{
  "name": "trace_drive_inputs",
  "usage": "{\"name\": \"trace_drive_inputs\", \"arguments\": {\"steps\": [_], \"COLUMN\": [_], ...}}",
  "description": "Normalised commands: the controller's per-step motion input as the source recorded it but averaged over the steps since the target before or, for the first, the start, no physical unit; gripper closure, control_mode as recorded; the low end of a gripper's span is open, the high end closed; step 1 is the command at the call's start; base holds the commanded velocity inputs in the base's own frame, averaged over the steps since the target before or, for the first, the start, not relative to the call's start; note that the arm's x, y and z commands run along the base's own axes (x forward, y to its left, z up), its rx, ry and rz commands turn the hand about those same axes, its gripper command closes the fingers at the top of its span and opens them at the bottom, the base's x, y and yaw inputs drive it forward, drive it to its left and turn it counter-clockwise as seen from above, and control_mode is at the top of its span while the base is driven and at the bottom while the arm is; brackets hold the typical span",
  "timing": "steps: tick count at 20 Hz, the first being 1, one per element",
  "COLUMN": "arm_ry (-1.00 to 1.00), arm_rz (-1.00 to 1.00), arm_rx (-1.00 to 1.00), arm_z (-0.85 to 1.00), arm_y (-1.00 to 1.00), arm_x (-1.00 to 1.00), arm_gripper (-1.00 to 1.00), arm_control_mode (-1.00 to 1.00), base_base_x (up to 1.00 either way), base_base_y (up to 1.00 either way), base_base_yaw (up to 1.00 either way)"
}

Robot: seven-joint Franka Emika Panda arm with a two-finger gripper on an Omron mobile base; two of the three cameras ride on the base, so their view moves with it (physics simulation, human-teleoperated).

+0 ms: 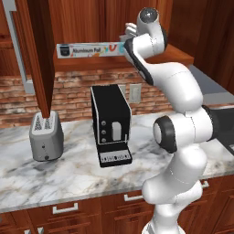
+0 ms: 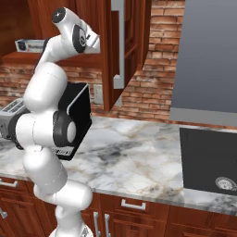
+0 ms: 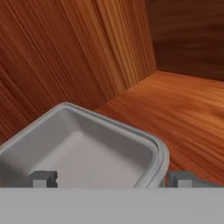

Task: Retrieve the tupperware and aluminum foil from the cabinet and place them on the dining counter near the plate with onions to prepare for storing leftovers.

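Note:
The tupperware [image 3: 83, 148], a shallow grey tub with a rim, sits on the wooden shelf inside the cabinet [image 3: 183, 105], close under the hand camera. My gripper [image 3: 113, 179] is open. One fingertip [image 3: 43, 178] is over the tub's inside and the other lies outside its near rim, so that wall stands between them, not gripped. The aluminum foil [image 1: 89, 49] lies lengthwise on the same shelf, left of my wrist, and its end shows in the right base view [image 2: 30, 45]. The cabinet door [image 1: 41, 55] hangs open with its grey bar handle [image 1: 18, 45]. The dining counter and the plate are out of view.
Below the cabinet, a marble worktop [image 1: 68, 169] carries a toaster [image 1: 45, 135] and a black coffee machine [image 1: 111, 123]. The other cabinet door [image 2: 132, 46] stands open to the right of my arm. A dark panel [image 2: 210, 159] is set into the worktop at right.

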Motion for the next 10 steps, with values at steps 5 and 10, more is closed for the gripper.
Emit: {"name": "trace_drive_inputs", "arguments": {"steps": [5,10], "arm_ry": [0.08,0.09], "arm_rz": [-0.09,-0.04], "arm_rx": [0.00,-0.01], "arm_z": [-0.40,-0.70], "arm_y": [0.00,0.12], "arm_x": [0.39,0.31], "arm_gripper": [-1.00,1.00], "arm_control_mode": [-1.00,-1.00], "base_base_x": [0.00,0.00], "base_base_y": [0.00,0.00], "base_base_yaw": [0.00,0.00]}}
